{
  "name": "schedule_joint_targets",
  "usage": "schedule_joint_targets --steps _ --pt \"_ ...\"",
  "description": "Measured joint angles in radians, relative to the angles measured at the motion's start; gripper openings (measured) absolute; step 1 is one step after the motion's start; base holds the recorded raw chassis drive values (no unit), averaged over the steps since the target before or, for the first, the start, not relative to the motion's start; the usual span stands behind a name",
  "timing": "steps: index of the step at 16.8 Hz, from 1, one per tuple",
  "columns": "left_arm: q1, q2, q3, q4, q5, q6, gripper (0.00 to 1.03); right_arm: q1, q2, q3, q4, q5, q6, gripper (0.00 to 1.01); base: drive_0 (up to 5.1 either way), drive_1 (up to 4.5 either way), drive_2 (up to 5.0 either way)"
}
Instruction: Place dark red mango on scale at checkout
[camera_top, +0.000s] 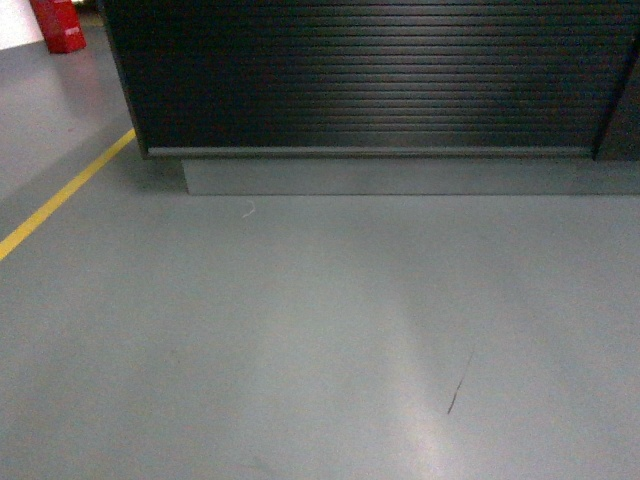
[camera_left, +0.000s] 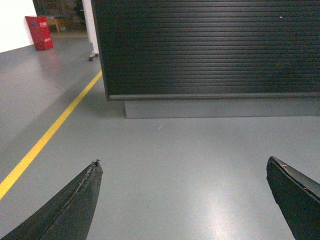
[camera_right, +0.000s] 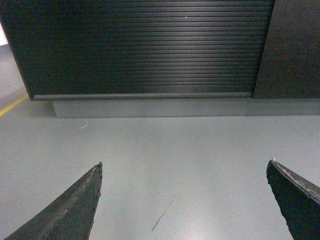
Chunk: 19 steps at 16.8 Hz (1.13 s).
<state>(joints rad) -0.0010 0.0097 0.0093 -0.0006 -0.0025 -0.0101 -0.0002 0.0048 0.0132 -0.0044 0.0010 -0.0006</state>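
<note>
- Far left, there's a red box-like thing (camera_top: 58, 25) back by a white wall; can't tell what it actually is. A yellow floor line (camera_top: 62, 195) runs diagonally toward the counter's corner.
- The left gripper (camera_left: 182, 167) hangs low over the floor, jaws spread wide with nothing between them. Only the two dark fingertips (camera_left: 82, 200) show in its wrist view.
- Dead centre is the checkout (camera_top: 370, 75): black, ribbed front panel, sitting on a plain grey plinth (camera_top: 400, 177). Its top is out of every shot, so no scale visible anywhere.
- The dark red mango isn't in any view either. Not on the floor, not in a gripper. No idea where it is from here.
- My guess on handling: a mango is fairly hefty for its size, firm but bruisable, with smooth skin that could slip. I'd take it across the middle of the oval, with gentle squeeze only.
- The floor (camera_top: 300, 330) is smooth grey, a bit shiny with a glare patch, and has one thin dark scuff (camera_top: 458, 385) right of centre.
- The right gripper (camera_right: 184, 167) is the same story: jaws wide apart, empty, aimed at the counter front.
- Far right, a flat dark side panel (camera_right: 295, 50) butts up against the ribbed section.
</note>
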Motion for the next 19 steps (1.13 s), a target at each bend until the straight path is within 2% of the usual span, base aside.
schedule_joint_targets --steps 19 --pt "0.000 0.000 0.000 -0.001 0.003 0.000 0.98 0.000 0.000 0.000 0.003 -0.001 0.000 0.98 0.0 4.27 -4.3"
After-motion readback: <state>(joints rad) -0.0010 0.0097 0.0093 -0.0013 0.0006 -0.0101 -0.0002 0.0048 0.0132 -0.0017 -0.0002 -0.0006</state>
